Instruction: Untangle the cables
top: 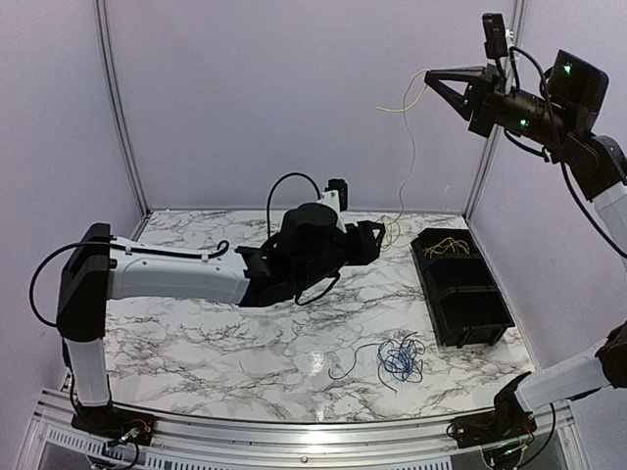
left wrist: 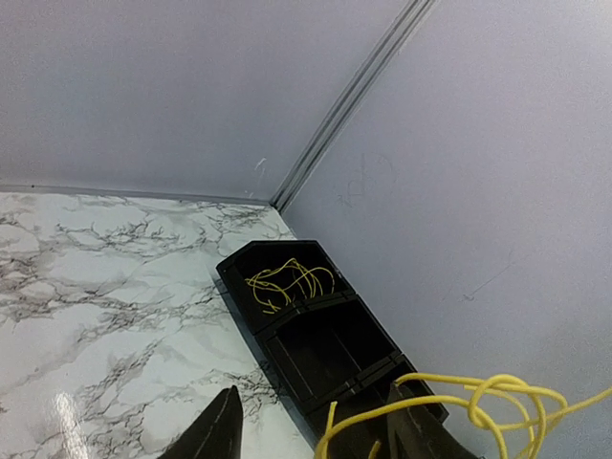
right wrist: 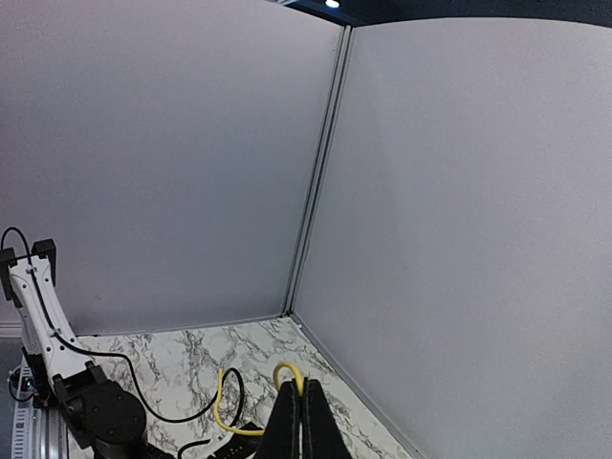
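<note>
Cable [right wrist: 220,402], thin and limp, is pinched in closed right fingers [right wrist: 287,421]; left fingers [left wrist: 218,432] half-open, empty; best taken beside knot [left wrist: 490,397].

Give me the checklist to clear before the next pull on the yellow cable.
1. Right jaws shut on the yellow cable, held high: ok.
2. Left jaws gripping its lower end: not ok, they stand apart, with the cable only looped by one finger.
3. Cable free of tangles: not ok, its loops overlap near the left jaws.
4. Blue and black bundle out of the pull: ok, it lies apart on the table.
5. Room in the tray: ok, sorted yellow cables fill only the far compartment.
6. Lower end free of other wires: cannot tell.
</note>
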`<action>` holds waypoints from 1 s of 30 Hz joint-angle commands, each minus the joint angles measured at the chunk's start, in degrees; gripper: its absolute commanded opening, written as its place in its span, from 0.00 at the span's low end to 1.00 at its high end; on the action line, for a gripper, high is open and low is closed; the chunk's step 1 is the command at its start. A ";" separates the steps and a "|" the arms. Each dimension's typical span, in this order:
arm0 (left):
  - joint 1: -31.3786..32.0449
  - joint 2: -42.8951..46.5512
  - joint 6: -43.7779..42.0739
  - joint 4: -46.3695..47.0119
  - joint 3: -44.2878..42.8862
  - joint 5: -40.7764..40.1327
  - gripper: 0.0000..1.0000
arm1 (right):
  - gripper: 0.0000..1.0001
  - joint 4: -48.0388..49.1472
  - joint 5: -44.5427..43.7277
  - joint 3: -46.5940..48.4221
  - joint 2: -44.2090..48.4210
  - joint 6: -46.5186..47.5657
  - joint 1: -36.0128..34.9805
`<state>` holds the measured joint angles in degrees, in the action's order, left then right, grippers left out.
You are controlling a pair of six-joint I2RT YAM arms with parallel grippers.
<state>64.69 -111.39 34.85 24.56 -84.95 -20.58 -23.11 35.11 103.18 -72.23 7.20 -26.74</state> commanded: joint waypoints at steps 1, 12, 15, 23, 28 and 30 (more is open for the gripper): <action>-1.00 -4.40 -3.31 0.57 -7.27 4.20 0.51 | 0.00 0.88 0.87 1.13 -0.36 -1.40 0.00; -5.84 -14.64 6.31 -3.00 -5.30 8.23 0.09 | 0.00 -1.49 -1.14 24.25 -9.41 -2.49 0.19; -5.89 -15.35 8.12 -3.60 -1.72 9.27 0.06 | 0.00 -0.26 -2.13 31.78 -11.56 -3.22 0.82; -5.89 -14.37 9.95 -3.73 3.33 11.58 0.07 | 0.00 2.59 -2.13 30.67 -11.03 -4.83 3.71; -5.44 -12.25 8.93 -3.65 4.84 14.95 0.08 | 0.00 2.89 -5.17 23.80 -8.88 -2.24 4.91; -4.92 -10.80 8.55 -3.64 6.09 15.47 0.09 | 0.00 2.56 -7.71 19.43 -7.68 -0.01 5.50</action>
<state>58.98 -126.39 44.16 20.71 -80.79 -7.75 -20.08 32.32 128.14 -81.08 4.34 -22.46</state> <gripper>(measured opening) 0.082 0.017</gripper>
